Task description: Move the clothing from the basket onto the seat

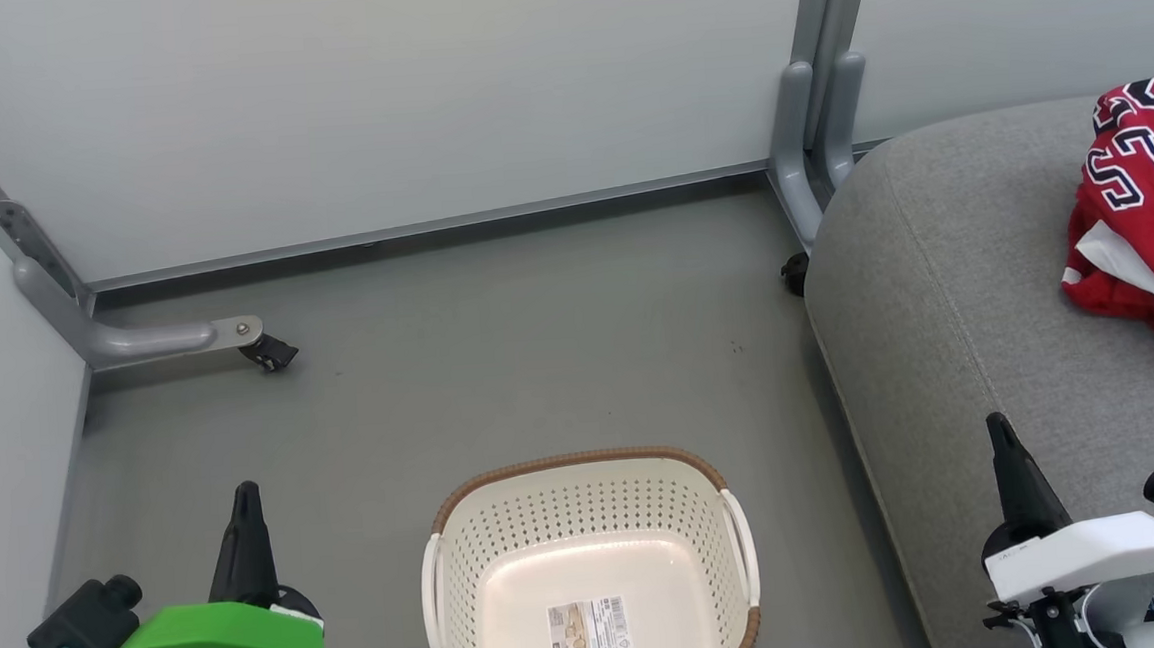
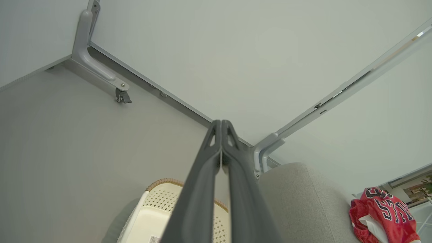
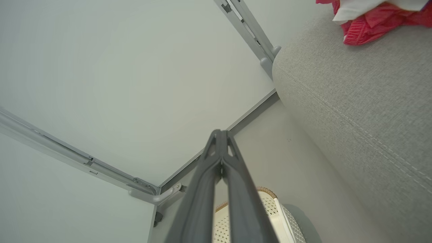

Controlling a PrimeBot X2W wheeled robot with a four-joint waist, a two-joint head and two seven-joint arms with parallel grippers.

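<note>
Since the basket stood empty nearby and the clothing lay on the seat at right, the task looked unfinished; left gripper and right gripper, closed and empty, seemingly needed a grasp next.

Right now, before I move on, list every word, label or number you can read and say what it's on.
"LS": upside down, black white-outlined letters on the red jersey lying on the seat; the other letters are folded or cut off.
Sticker with a barcode on the inside bottom of the basket: print too small to read.
Faint mark on the white wrist cover: too small to read.
</note>
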